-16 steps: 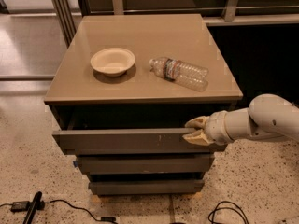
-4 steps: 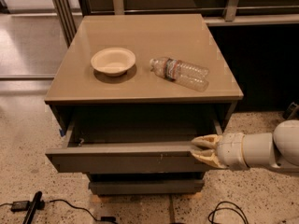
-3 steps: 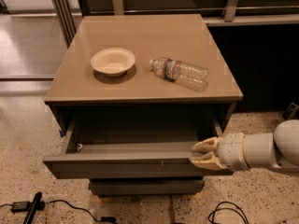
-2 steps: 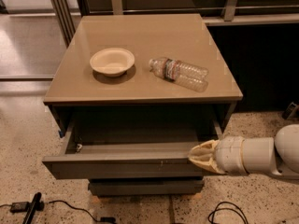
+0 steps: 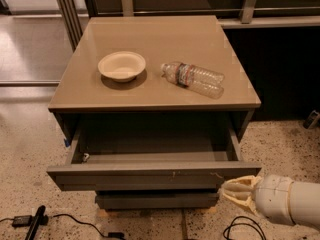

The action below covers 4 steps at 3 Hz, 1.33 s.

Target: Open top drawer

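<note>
While the top drawer [image 5: 150, 176] stands pulled well out of the cabinet [image 5: 165, 39], under a bowl [image 5: 121, 65] and a toppled bottle [image 5: 192, 79], the gripper [image 5: 229, 192] sits just beside its front's lower right corner; it is not gripping

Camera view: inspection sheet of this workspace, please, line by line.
Surface: cabinet top, tan, holds two things.
Job's things: top drawer stands open, grey inside showing.
Clutter: bowl upright, left; bottle on its side, right of it.
Grippers: gripper low at the drawer front's right end.
Cables: left cable and right cable lie on the floor.
Surroundings: speckled floor; rail behind.
</note>
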{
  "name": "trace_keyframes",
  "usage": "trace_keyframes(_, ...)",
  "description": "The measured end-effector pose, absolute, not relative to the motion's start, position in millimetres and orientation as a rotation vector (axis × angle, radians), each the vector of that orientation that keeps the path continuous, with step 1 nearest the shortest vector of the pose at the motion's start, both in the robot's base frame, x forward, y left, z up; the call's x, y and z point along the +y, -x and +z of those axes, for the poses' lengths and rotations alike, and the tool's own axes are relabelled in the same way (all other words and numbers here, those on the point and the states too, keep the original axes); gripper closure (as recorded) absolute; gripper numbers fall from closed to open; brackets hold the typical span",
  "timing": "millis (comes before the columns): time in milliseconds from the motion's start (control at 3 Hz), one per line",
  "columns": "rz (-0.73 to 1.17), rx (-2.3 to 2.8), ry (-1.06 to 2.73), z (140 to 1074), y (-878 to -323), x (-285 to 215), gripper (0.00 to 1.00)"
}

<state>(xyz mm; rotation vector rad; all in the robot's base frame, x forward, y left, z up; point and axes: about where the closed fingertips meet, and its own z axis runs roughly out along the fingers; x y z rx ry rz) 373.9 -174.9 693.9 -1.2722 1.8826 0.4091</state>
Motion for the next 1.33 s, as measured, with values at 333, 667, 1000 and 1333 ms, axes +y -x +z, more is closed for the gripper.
trace_keyframes(333,0.408,1.881,1.273,694.4,-374.9,-174.8,0.58)
trace_keyframes(667,0.393,1.851,1.322,703.8,-409.0,-164.5,0.35)
trace_keyframes(1000,0.344,1.818,1.377,721.1,-477.4,-152.4,0.12)
trace_keyframes(1333,0.339,1.777,1.422,732.2,-504.1,-131.6,0.0)
